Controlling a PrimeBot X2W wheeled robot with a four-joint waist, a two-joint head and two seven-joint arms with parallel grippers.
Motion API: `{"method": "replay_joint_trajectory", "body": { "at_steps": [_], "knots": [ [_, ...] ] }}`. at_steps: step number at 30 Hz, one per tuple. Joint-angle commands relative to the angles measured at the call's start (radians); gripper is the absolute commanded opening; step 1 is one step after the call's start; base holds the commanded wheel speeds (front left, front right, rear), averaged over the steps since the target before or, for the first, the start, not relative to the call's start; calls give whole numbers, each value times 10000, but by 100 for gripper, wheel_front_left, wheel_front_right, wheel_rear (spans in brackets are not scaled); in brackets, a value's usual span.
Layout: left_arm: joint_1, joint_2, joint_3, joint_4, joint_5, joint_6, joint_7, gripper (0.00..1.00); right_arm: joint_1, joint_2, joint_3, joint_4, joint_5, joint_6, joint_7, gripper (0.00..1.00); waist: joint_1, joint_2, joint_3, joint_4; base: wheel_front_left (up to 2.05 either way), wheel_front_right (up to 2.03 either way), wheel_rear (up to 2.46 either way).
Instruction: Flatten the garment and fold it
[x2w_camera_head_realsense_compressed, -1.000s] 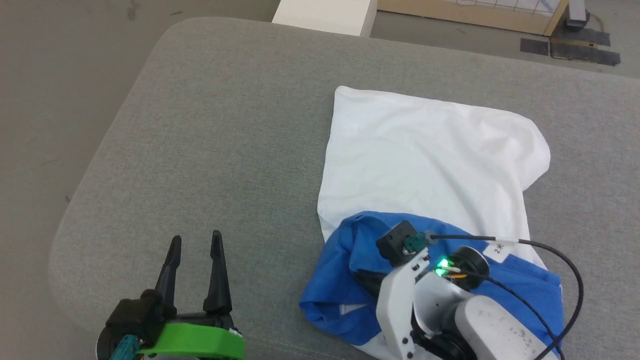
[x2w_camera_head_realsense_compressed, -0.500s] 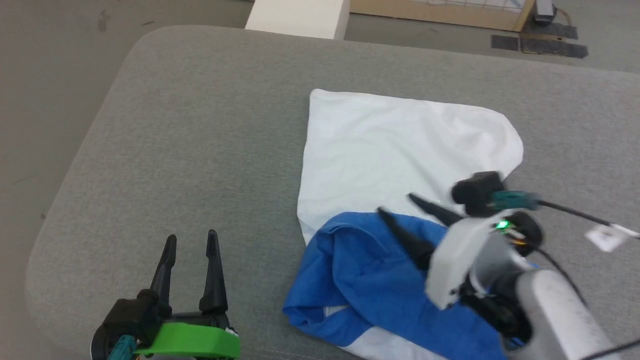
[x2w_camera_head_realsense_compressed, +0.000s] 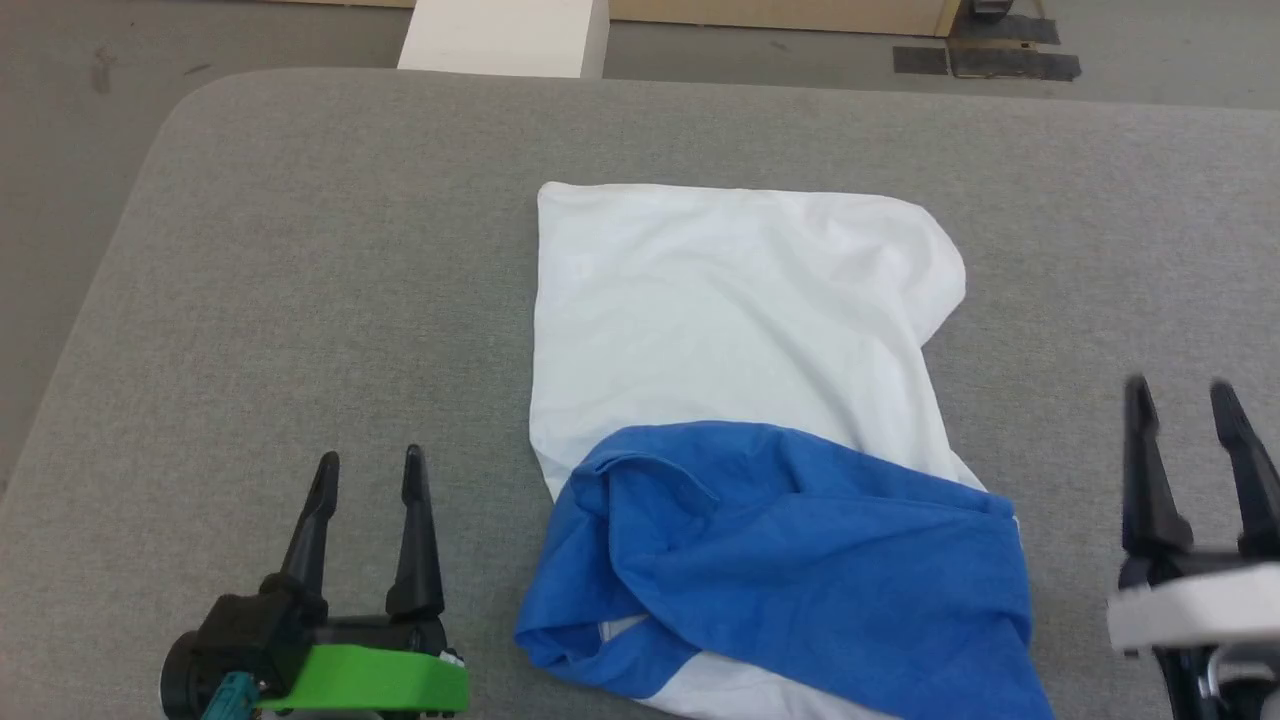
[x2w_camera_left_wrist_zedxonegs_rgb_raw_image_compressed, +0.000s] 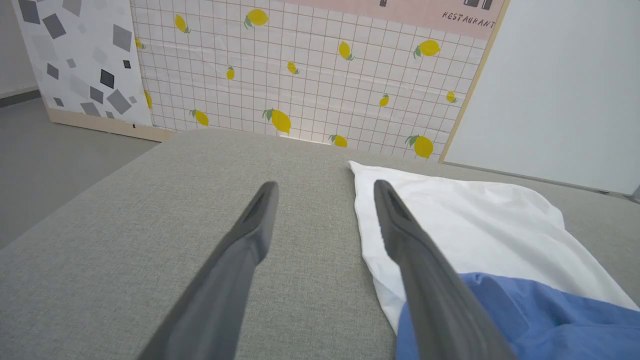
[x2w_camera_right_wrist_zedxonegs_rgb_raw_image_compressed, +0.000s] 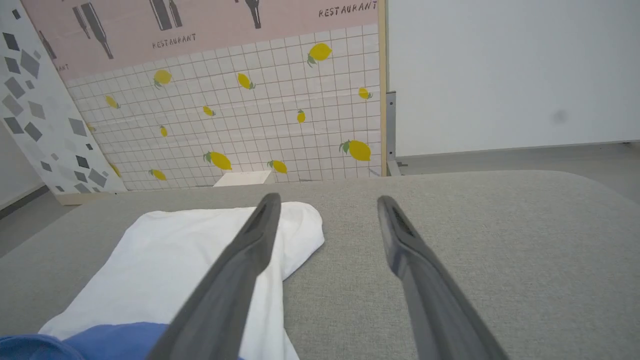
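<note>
The shirt (x2w_camera_head_realsense_compressed: 740, 320) lies mid-desk (x2w_camera_head_realsense_compressed: 300, 250) — white body spread fairly flat, blue sleeves bunched over its near end — with a white box (x2w_camera_head_realsense_compressed: 505, 35) past the far edge, while left jaws and right jaws, both open and empty, point forward either side, clear of the cloth.

Left gripper (x2w_camera_head_realsense_compressed: 370, 458) — long tapered black fingers (x2w_camera_head_realsense_compressed: 413, 530), bright green plastic collar (x2w_camera_head_realsense_compressed: 370, 680), teal plug (x2w_camera_head_realsense_compressed: 228, 695); right gripper (x2w_camera_head_realsense_compressed: 1178, 388) — same fingers, white housing (x2w_camera_head_realsense_compressed: 1195, 610).
</note>
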Motion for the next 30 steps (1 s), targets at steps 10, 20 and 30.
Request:
{"method": "replay_joint_trajectory", "body": {
  "at_steps": [10,20,30],
  "knots": [
    [501,-27,72,131,262,-136,-38,100,773,36,-36,1474,605,-13,-1717,100,0,0,-145,-317,0,0,0],
    [-1506,892,-91,387,548,-868,472,100,344,36,28,1184,526,-13,-1817,100,0,0,669,-493,0,0,0],
    [-5775,2515,-501,374,-326,-1242,3503,100,-505,37,238,379,267,-13,-1777,100,0,0,2617,-638,0,0,0]
  ]
}}
